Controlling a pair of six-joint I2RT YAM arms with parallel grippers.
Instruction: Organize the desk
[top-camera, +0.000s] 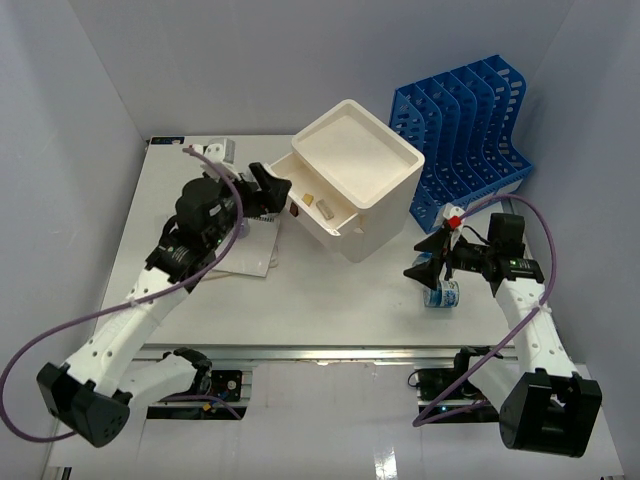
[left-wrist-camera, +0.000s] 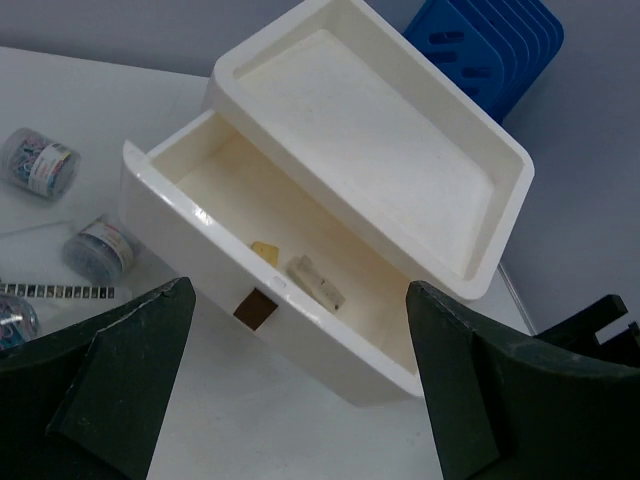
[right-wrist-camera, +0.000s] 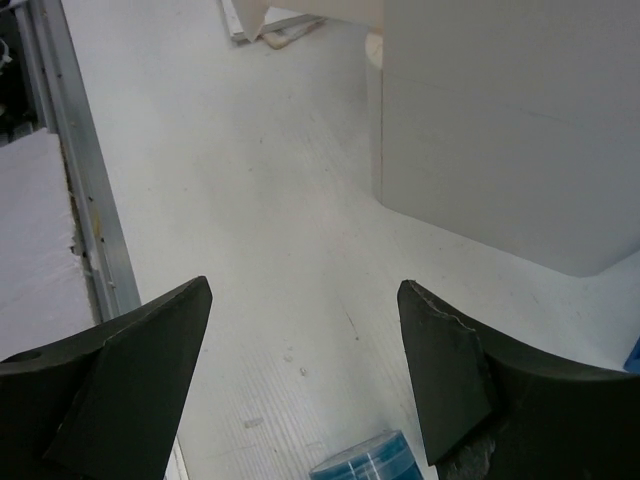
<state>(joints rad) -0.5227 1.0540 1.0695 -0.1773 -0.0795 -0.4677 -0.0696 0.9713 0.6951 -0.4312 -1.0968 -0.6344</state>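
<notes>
Open drawer of white box, frame centre: yellow chip, pale block inside. Left gripper: jaws apart, empty. Right gripper: jaws apart, above blue-lidded jar on desk, lower frame edge.

The left arm is being held stretched forward and inward, with the left gripper being held wide open. The right arm is being held bent, the right gripper being held spread apart, angled leftward and down.
</notes>
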